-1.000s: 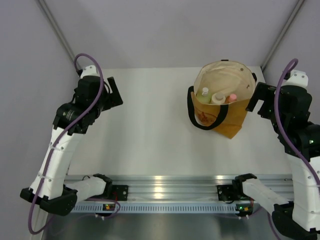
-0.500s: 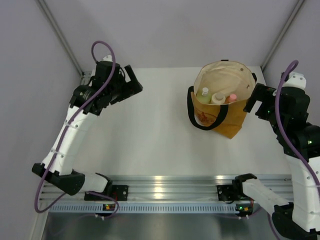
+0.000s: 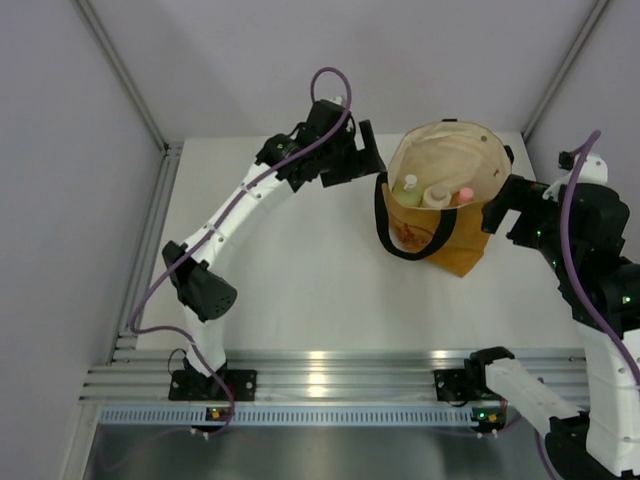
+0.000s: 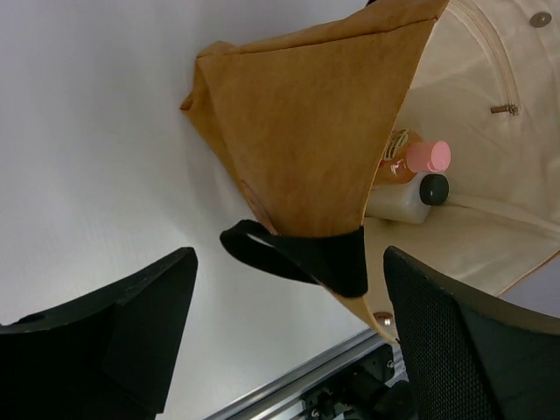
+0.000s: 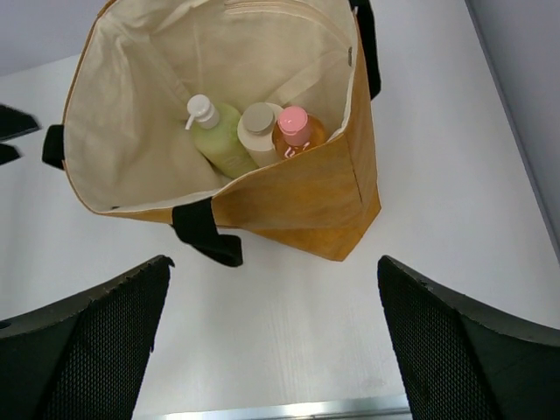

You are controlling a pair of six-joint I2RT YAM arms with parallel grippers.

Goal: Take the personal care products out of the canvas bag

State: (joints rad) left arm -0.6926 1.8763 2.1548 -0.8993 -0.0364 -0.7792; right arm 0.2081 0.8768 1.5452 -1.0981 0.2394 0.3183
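The mustard-tan canvas bag (image 3: 455, 240) stands open at the back right of the table, cream lining showing. Inside it stand a yellow-green pump bottle (image 3: 408, 188), a cream round jar (image 3: 437, 196) and an orange bottle with a pink cap (image 3: 463, 195); all three also show in the right wrist view, the pump bottle (image 5: 219, 140), the jar (image 5: 258, 127) and the orange bottle (image 5: 297, 129). The left wrist view shows a clear black-capped bottle (image 4: 404, 199) beside the orange bottle (image 4: 418, 158). My left gripper (image 3: 368, 160) is open and empty at the bag's left rim. My right gripper (image 3: 497, 205) is open and empty just right of the bag.
A black strap handle (image 3: 385, 235) hangs down the bag's near-left side, and it lies between my left fingers in the left wrist view (image 4: 306, 254). An aluminium rail (image 3: 320, 375) runs along the near table edge. Grey walls and corner posts close in the table.
My left arm has swung from the table's far left across to the bag's left rim. My right gripper has barely shifted beside the bag.
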